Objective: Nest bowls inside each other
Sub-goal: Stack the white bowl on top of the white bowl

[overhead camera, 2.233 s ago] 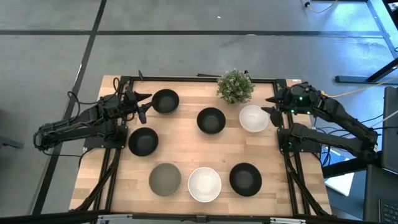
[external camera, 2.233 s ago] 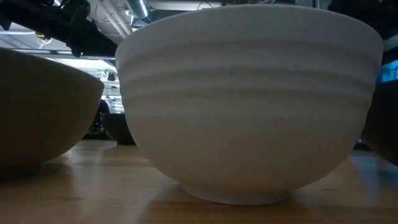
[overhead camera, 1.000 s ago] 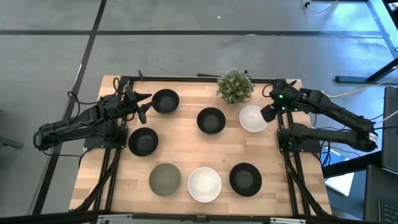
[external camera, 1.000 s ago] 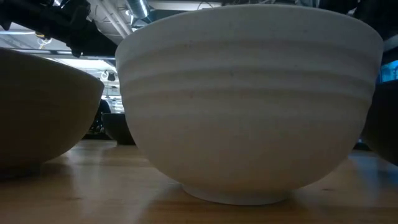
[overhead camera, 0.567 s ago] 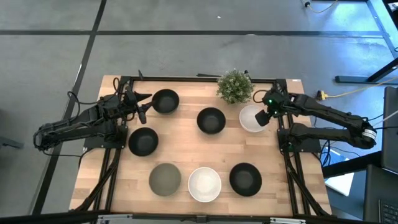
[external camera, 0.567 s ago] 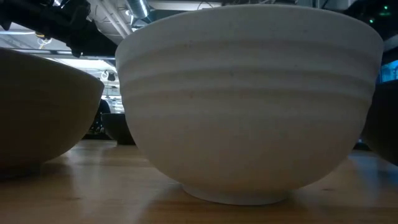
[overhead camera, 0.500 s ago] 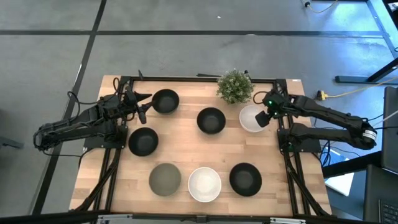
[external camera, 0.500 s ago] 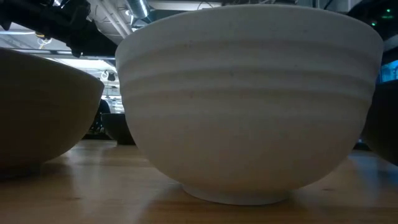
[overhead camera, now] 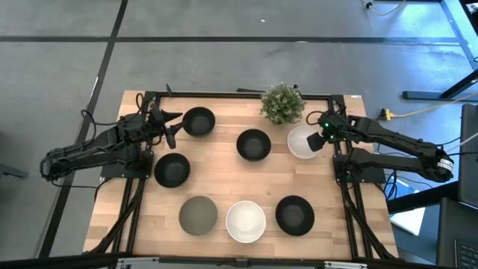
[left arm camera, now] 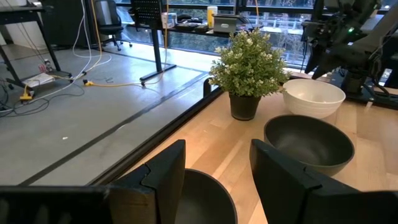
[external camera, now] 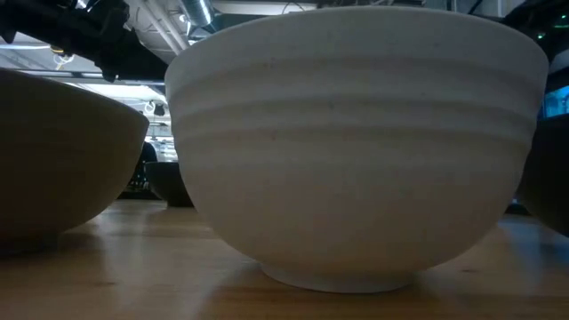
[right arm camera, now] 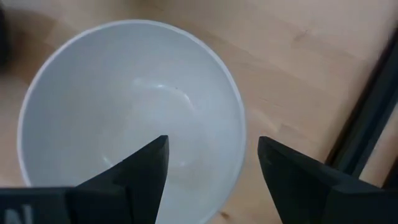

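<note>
A robotics lab or workshop: a wooden tabletop (overhead camera: 224, 179) in a black metal frame stands on a grey concrete floor (overhead camera: 224, 60) crossed by dark lines. Beyond the left claw (left arm camera: 214, 180), past a potted plant (left arm camera: 247, 68), cables (left arm camera: 81, 74) trail over the floor toward desks (left arm camera: 180, 25) cluttered with equipment, an office chair (left arm camera: 112, 18) and a row of large windows (left arm camera: 261, 6). Behind the bowls, the low view shows exposed ceiling ducts (external camera: 187, 18). Near the right claw (right arm camera: 211, 155), a yellow cable (overhead camera: 418, 112) lies on the floor beside the table.
</note>
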